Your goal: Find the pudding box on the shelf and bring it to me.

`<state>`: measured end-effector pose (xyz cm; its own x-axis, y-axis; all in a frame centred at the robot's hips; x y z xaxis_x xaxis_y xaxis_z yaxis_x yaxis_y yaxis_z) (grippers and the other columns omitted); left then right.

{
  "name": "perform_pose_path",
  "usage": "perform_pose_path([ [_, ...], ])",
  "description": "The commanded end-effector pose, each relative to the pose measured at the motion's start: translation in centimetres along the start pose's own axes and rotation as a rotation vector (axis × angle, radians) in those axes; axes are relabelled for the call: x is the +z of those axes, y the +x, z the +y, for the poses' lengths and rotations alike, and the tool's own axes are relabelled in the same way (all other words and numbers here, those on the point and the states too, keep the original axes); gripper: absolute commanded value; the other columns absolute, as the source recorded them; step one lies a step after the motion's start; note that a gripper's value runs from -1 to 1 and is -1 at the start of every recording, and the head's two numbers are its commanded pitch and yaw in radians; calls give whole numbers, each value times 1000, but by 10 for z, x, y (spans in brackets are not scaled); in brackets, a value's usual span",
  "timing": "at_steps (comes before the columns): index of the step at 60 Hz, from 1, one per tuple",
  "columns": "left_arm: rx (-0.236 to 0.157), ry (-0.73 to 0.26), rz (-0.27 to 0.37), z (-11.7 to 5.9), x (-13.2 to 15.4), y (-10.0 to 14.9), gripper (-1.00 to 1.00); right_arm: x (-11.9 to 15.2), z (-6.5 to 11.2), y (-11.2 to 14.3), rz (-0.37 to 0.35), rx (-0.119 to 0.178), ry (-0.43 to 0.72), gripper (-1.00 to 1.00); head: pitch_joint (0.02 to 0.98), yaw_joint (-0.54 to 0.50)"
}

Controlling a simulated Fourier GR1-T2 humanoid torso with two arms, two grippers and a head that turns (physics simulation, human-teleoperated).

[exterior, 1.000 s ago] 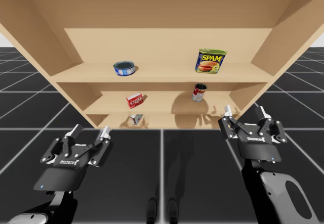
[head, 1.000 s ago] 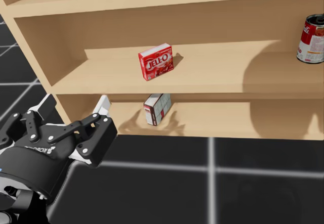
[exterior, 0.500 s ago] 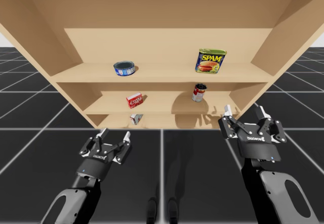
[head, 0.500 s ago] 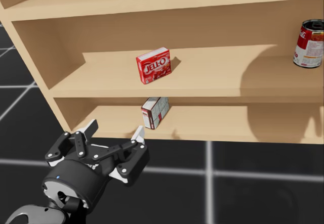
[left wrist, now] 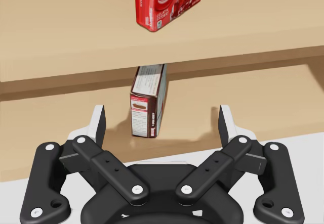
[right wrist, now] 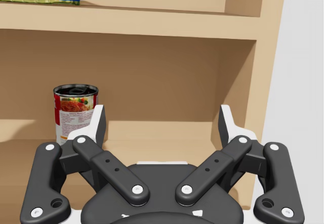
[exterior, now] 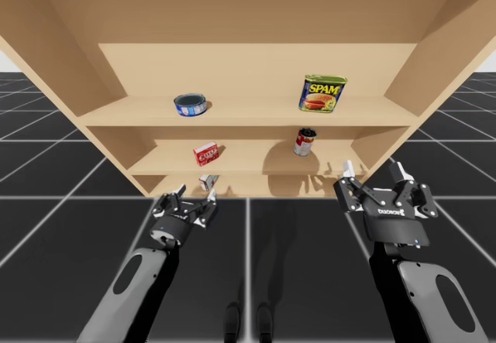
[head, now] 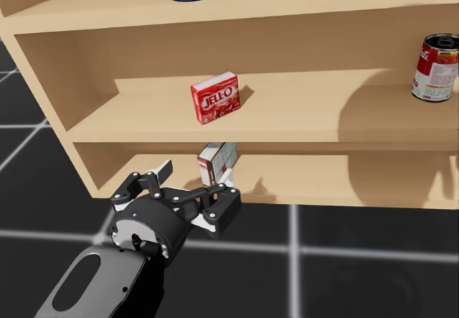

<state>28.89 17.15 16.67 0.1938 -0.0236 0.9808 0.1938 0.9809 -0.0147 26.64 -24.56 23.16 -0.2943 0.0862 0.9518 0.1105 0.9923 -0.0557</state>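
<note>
Hovering at front edge of lowest shelf (left wrist: 212,97): L hand (exterior: 195,193), fingers wide apart, nothing clamped. Brown-white box (left wrist: 148,102) stands upright on that shelf just ahead of hand, off-centre toward one finger, not touching. Red box (left wrist: 167,1) ahead and above, on next shelf up. R hand (exterior: 372,166) well apart from L, fingers also spread, empty; red-label can (right wrist: 75,110) ahead of it, upright.

Top board of the tan wooden shelf (exterior: 256,68): blue round tin (exterior: 190,104) left, yellow rectangular can (exterior: 322,94) right. Middle board: red cardboard box (exterior: 205,153) left, red-labelled round can (exterior: 304,142) right. Bottom board: brown-and-white cardboard box (exterior: 207,181), under the red box.
</note>
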Motion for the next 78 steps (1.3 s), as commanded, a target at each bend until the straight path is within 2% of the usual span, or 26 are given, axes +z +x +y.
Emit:
perform_pose_path([
  [1, 7, 17, 35, 1, -23, -6, -1000, 0, 0, 0, 1, 1, 3, -1000, 697, 181],
  [7, 12, 19, 49, 0, -32, -6, -1000, 0, 0, 0, 0, -1, 3, -1000, 697, 181],
  [11, 0, 23, 52, -2, -38, -7, -1000, 0, 0, 1, -1, -1, 4, -1000, 696, 179],
  [26, -9, 34, 56, -9, -62, -1, -1000, 1, 0, 1, 0, 0, 9, -1000, 695, 174],
  [40, 25, 44, 102, -9, -79, -7, -1000, 1, 0, 2, 0, 1, 10, -1000, 696, 167],
  [46, 26, 42, 104, -7, -80, -8, -1000, 2, 0, 2, -1, 1, 10, -1000, 694, 165],
  [48, 22, 48, 106, -7, -80, -8, -377, 2, 0, 2, -2, 1, 10, -1000, 693, 165],
  [49, 20, 50, 106, -7, -79, -9, -145, 2, 0, 2, -2, 1, 9, -1000, 693, 165],
  [50, 19, 50, 105, -7, -79, -9, 460, 2, 0, 2, -2, 1, 9, -1000, 693, 165],
  [51, 20, 47, 107, -7, -79, -9, 766, 2, 0, 2, -3, 1, 10, -1000, 692, 165],
  [52, 22, 43, 110, -8, -79, -9, 887, 2, 0, 2, -2, 1, 10, -1000, 692, 164],
  [65, 35, -6, 117, -11, -75, -10, 938, 2, -1, 2, -3, 3, 9, -1000, 691, 163],
  [78, 29, -29, 71, -11, -49, 3, 992, 2, -2, 3, -5, 1, 6, -1000, 686, 162],
])
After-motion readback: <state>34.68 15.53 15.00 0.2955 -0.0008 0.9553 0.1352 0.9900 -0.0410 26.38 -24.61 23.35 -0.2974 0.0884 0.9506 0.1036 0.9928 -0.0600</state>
